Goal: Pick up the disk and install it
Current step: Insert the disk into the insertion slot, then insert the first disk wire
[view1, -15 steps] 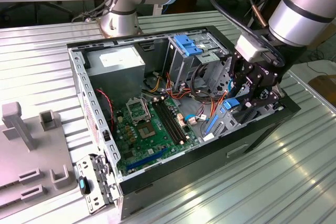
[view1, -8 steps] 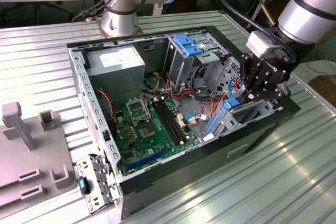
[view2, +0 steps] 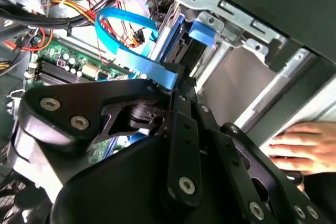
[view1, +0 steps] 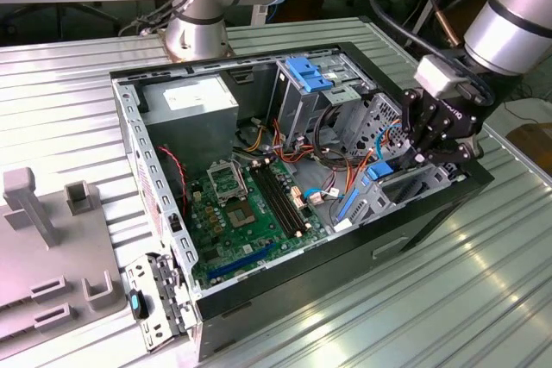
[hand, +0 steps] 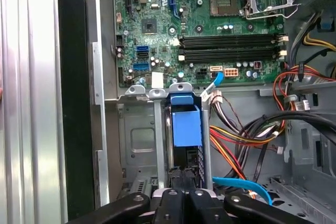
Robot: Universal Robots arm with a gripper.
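Observation:
The disk (hand: 186,129), a dark slab in a bright blue carrier frame, stands on edge in a slot of the metal drive cage (hand: 139,140), at the case's corner on the exterior view's right. My gripper (hand: 182,176) comes down on its end, the black fingers drawn together. In the second wrist view the gripper (view2: 176,88) meets the blue carrier edge (view2: 164,76), and the disk's blue tab (view2: 205,30) shows beyond it. In the exterior view the gripper (view1: 424,154) hangs over the cage, with the disk's blue frame (view1: 378,170) just below it.
The open computer case (view1: 155,213) holds a green motherboard (view1: 250,204), a silver box with a white label (view1: 191,99), a light-blue bracket (view1: 310,75) and bundled cables (hand: 247,140). A person's hand (view2: 299,145) rests outside the case wall. Grey fixtures (view1: 52,239) stand at the exterior view's left.

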